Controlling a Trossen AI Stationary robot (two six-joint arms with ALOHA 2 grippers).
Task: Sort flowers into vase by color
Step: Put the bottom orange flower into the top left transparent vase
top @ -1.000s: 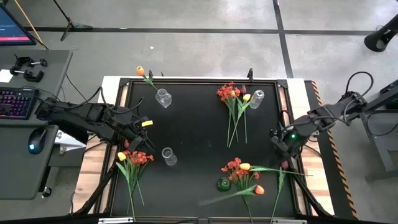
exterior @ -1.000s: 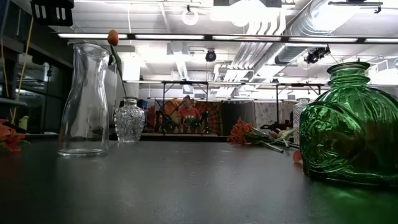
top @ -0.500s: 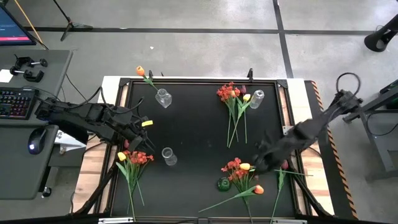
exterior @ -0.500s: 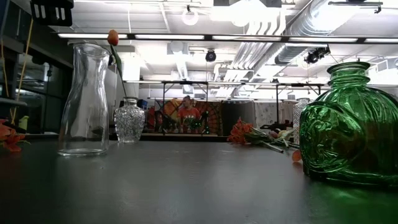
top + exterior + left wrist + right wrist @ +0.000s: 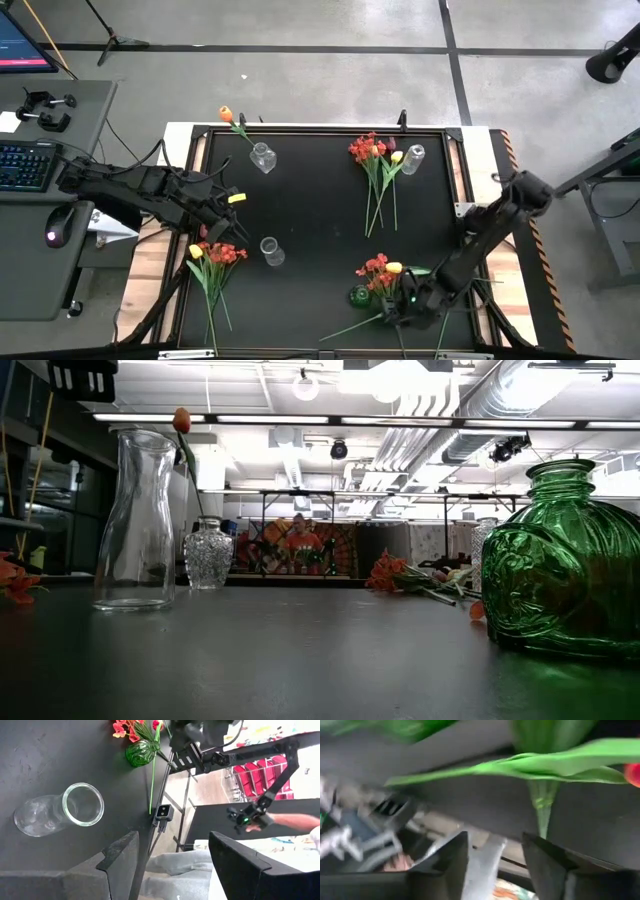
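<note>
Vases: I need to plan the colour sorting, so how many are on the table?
4: a clear vase far left holding an orange tulip, another far right, a clear carafe centre-left, a green vase at the near edge.

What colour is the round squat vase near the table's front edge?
Green vase, clearest in the low view.

Green glass vase [image 5: 565, 560] near right; clear carafe [image 5: 137, 520] left, cut-glass vase [image 5: 208, 554] holding orange tulip [image 5: 181, 420] behind it; flowers [image 5: 400, 574] far right.

left gripper [image 5: 232, 203] spread wide; right gripper [image 5: 403, 312] parted, low
</note>
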